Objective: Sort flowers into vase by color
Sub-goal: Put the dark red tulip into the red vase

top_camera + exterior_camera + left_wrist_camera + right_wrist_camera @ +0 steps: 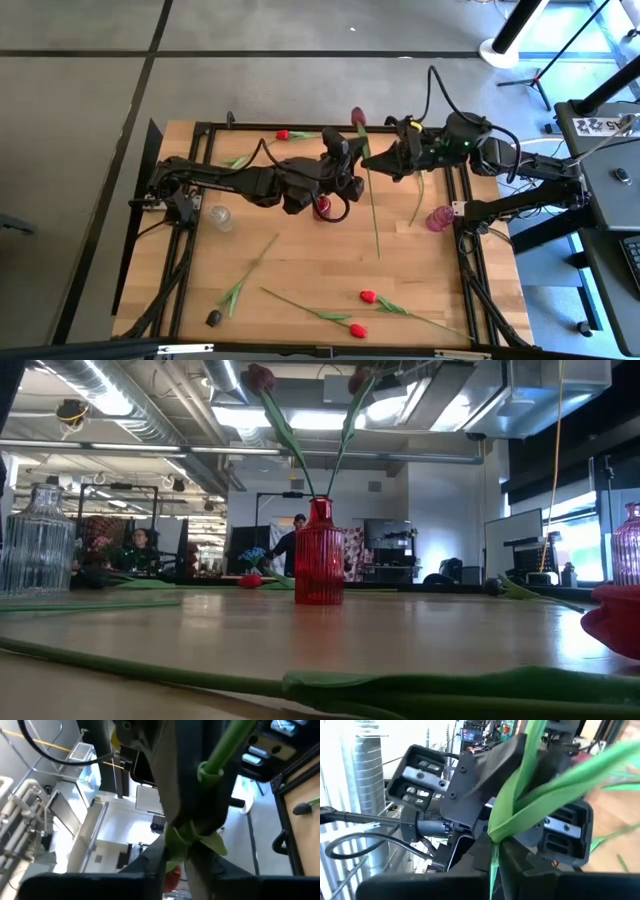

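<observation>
High view: both arms meet over the back-centre of the wooden table point(300, 265). The left gripper point(345, 160) sits above the red vase point(322, 207), and the right gripper point(392, 152) comes in just beside it from the right. A maroon tulip point(358, 117) shows between them, stem running down past the right of the red vase. The clear vase point(220, 217) stands at left, the pink vase point(437, 218) at right. Loose flowers lie on the table: a red tulip point(283, 134) at the back, two red tulips point(367, 296) point(357, 329) at the front, a near-black tulip point(214, 318) front-left, and a long stem point(374, 215) lying right of the red vase.

Low view: two stems stand in the red vase point(319, 567), leaning apart, with dark bud heads point(262, 377) up top. Neither gripper can be made out here. People show in the room behind.

Left wrist view: green stem point(220, 755) runs between the left fingers point(200, 875) – jaws narrow, but I cannot tell whether they pinch it or have let go.

Right wrist view: right fingers point(520, 862) are clamped on a stem and leaf point(520, 815) – jaws closed down on the flower, the left gripper close behind.
</observation>
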Tool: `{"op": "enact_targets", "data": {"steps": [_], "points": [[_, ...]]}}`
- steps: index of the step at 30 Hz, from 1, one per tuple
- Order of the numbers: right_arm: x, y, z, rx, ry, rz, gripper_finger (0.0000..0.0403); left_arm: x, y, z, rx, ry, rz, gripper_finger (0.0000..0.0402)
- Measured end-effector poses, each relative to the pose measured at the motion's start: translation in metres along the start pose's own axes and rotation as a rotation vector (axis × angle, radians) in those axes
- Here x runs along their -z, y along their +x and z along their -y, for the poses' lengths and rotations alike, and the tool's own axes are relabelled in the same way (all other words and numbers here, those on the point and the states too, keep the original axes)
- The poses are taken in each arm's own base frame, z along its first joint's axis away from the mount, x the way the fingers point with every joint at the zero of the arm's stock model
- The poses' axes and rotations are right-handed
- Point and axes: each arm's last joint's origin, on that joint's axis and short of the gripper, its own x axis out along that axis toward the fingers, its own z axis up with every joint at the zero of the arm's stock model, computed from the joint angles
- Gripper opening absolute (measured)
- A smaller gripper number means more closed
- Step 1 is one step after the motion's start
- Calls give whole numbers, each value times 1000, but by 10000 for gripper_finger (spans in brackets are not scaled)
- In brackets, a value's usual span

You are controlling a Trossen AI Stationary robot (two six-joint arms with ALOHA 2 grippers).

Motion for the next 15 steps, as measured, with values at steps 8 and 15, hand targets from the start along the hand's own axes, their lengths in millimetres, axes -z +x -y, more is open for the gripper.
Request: {"op": "enact_targets", "data": {"steps": [8, 15], "points": [[-2, -1, -7, -63, -95, 38, 11, 3, -12, -13, -8, -210, -14, 146], [-4, -3, -17, -154, -129, 76, 8, 15, -32, -24, 68, -363, -38, 187]]}}
